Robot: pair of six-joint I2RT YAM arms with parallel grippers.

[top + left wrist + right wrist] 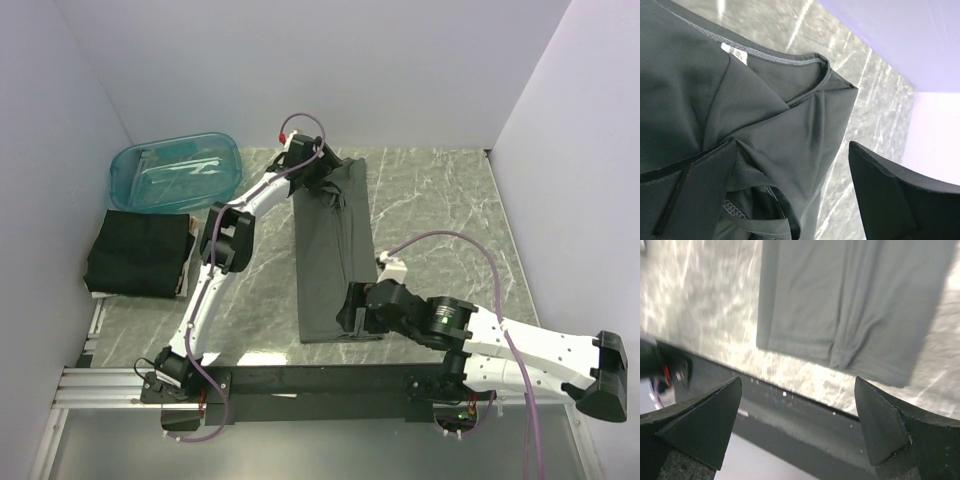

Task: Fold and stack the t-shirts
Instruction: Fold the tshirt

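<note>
Gaping wide, the left gripper (792,145) straddles the collar (790,60) corner of the folded t-shirt (335,260); the right gripper (797,381), equally wide and empty, has the hem (840,357) just beyond its fingertips.

Counter (430,200), grey-green marbled top. Lying on it:
- dark grey t-shirt (335,260), folded into a long strip, mid-counter
- pile of black t-shirts (140,252), left of the t-shirt
- teal tub (175,172), far-left of the t-shirt

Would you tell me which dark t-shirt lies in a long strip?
The charcoal-grey fabric t-shirt mid-table; the black t-shirt pile at left is folded square.
</note>
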